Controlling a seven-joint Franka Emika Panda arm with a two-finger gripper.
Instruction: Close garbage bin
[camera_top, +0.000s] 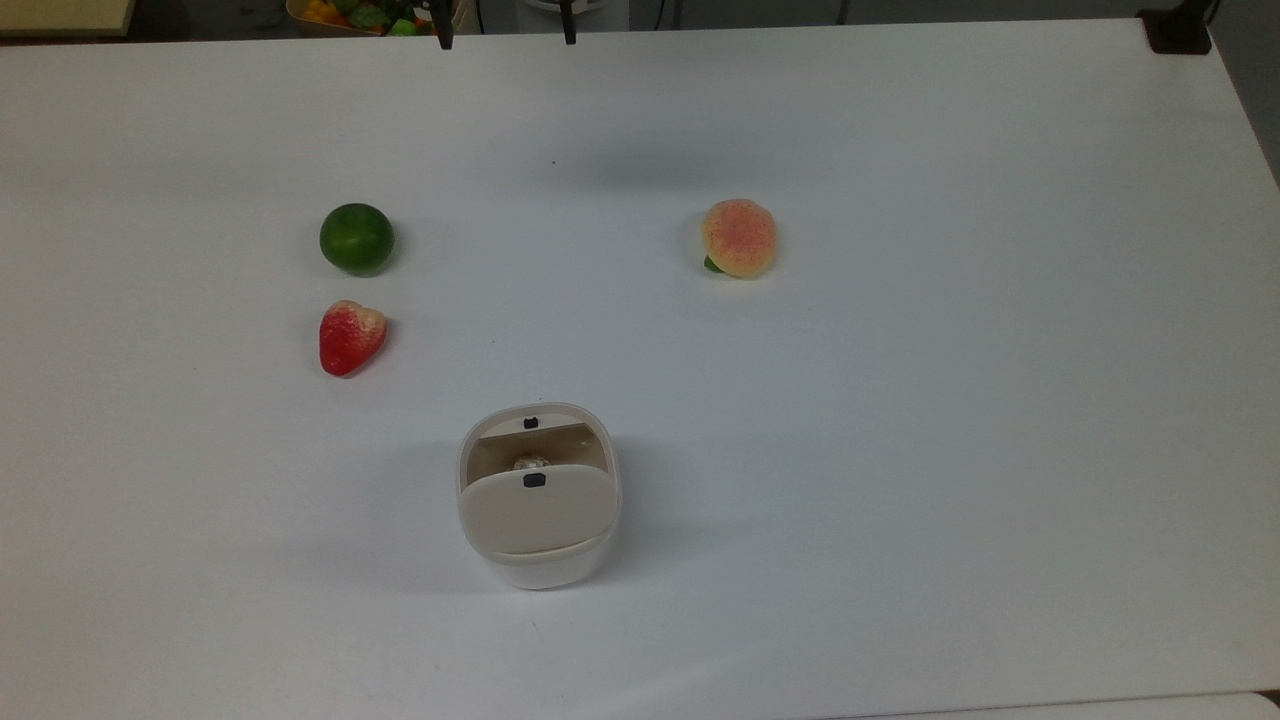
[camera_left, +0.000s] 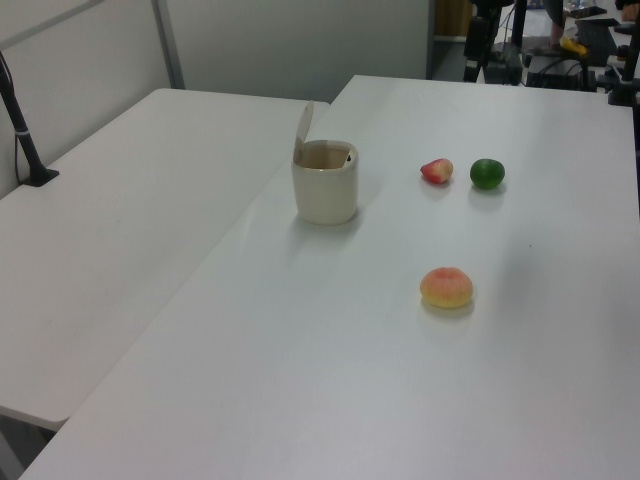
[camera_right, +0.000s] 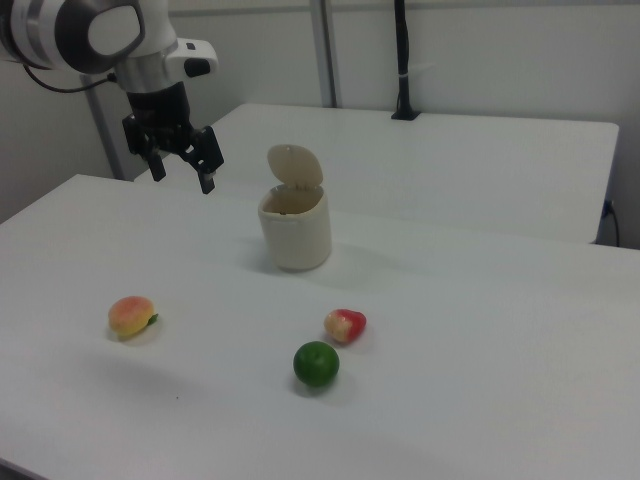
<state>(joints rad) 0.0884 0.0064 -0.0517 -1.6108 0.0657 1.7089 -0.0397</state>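
1. Bin (camera_top: 538, 520) stands on the white table (camera_top: 900, 450), low and a bit left of centre in the top view, upright, with its beige lid (camera_top: 535, 510) raised on the hinge and the mouth open.
2. In the right view the lid (camera_right: 295, 165) stands up behind the rim of the bin (camera_right: 295, 238); in the left view it rises at the left edge of the bin (camera_left: 325, 185) as a thin tilted flap (camera_left: 303, 130).
3. A small black button (camera_top: 534, 480) sits on the lid, and a second dark mark shows on the far rim in the top view. Something pale and round lies inside the bin; I cannot tell what.
4. Gripper (camera_right: 183, 170) hangs in the air at the right view's upper left, above the table and well apart from the bin, pointing down. Its two dark fingers (camera_right: 208, 160) are spread apart with nothing between them. In the top view the two fingertips (camera_top: 443, 38) poke in at the upper edge, wide apart.
5. Strawberry (camera_top: 350, 337) lies up and to the left of the bin in the top view, with a lime (camera_top: 356, 238) just beyond it; the two are near each other but not touching.
6. Peach (camera_top: 739, 238) lies alone to the top view's right of centre, well apart from the other fruit and from the bin.
7. In the right view the strawberry (camera_right: 345, 325) and lime (camera_right: 316, 364) lie in front of the bin, and the peach (camera_right: 132, 317) is off to the left, below the gripper.
8. A second white table (camera_left: 120, 230) adjoins the first along the left view's left side.
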